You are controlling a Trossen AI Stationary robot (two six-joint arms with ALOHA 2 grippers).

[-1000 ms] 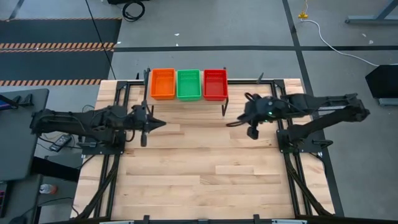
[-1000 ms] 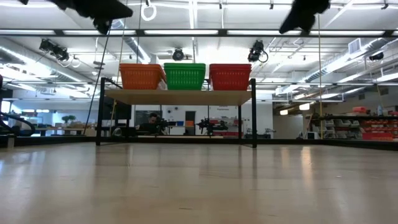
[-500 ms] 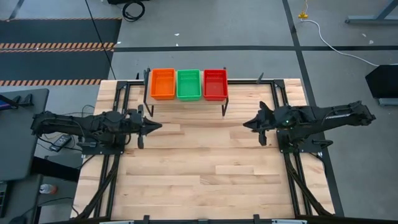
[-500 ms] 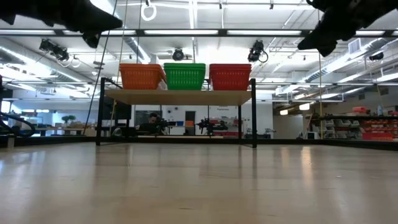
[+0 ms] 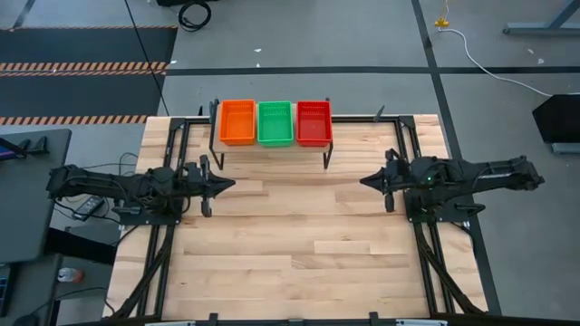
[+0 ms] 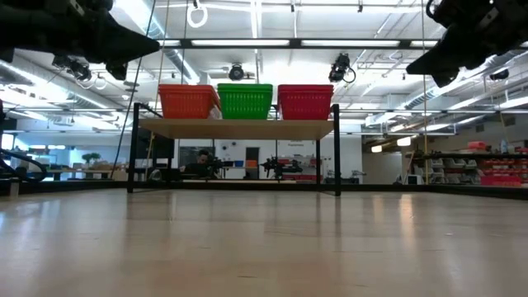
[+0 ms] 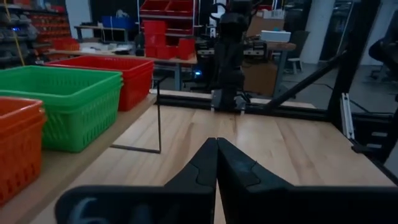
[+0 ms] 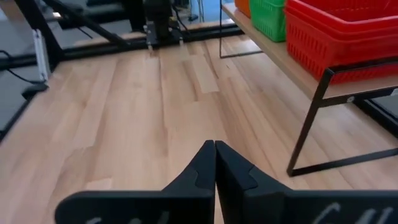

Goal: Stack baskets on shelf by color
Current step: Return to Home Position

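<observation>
- Tabletop (image 5: 290, 254) lies bare between the two arms, so we judge the return to rest needs only a slow, level pull-back on each side.
- Shelf (image 6: 239, 128) stands at the table's far edge, well apart from both arms; we should draw away from it, never across it.
- Baskets sit on the shelf, sorted by colour: orange pile (image 5: 237, 121) at the left, green pile (image 5: 275, 122) in the middle, red pile (image 5: 314, 122) at the right, side by side.
- Left gripper (image 5: 228, 184) hovers over the table's left side and right gripper (image 5: 365, 181) over its right, both clenched on nothing.
</observation>
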